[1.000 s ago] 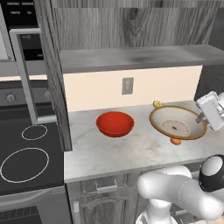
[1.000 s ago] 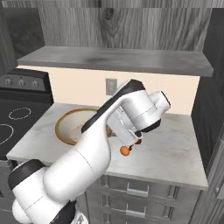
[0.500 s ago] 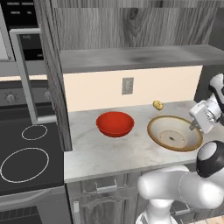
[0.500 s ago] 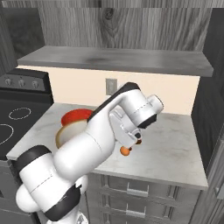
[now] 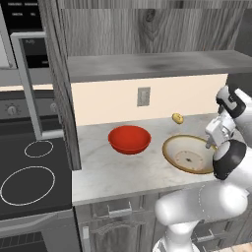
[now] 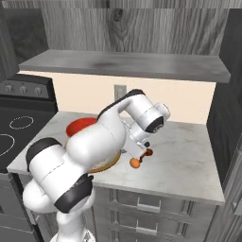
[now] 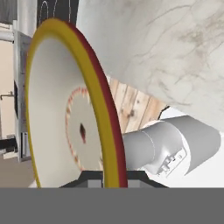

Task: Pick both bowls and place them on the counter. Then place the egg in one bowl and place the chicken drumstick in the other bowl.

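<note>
Your gripper [image 7: 114, 177] is clamped on the rim of the beige bowl [image 5: 189, 154], held low over the counter [image 5: 118, 167] just right of the red bowl [image 5: 129, 139], with the egg [image 6: 135, 162] nearby.

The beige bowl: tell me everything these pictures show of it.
The beige bowl is wide and shallow, cream inside with a brownish-yellow rim and a faint ring of marks around a dark centre spot. It looks like glazed ceramic. The claw is shut on its rim at the right edge, the rim running between the fingertips in the hand view. It sits low over the counter, right of the red bowl and apart from it; whether it rests on the slab I cannot tell.
</note>
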{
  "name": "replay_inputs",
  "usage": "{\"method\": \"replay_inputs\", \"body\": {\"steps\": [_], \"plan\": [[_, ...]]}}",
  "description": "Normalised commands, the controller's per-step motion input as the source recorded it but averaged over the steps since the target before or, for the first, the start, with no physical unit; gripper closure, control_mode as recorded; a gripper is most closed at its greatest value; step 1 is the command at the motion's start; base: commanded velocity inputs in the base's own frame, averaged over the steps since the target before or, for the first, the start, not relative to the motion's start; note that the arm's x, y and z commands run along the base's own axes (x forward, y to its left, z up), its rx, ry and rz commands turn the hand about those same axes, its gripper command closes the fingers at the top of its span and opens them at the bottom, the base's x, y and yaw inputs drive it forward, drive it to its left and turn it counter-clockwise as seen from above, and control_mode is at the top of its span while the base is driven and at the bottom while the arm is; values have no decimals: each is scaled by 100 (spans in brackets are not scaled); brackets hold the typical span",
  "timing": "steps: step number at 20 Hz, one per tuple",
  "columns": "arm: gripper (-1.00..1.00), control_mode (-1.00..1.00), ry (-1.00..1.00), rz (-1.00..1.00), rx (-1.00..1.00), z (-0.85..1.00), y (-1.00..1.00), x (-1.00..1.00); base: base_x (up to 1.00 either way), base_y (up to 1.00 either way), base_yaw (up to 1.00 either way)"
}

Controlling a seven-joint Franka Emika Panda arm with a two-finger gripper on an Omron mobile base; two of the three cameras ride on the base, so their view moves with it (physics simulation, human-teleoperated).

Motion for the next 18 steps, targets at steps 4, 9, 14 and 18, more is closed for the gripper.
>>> {"method": "replay_inputs", "body": {"steps": [4,9,14,18], "plan": [[100,-100,6,9,6,-17,4,41,0,0,0],[100,-100,13,3,8,-15,3,39,0,0,0],[100,-100,13,0,6,-28,16,20,0,0,0],[100,-100,2,0,1,-26,18,23,0,0,0]]}}
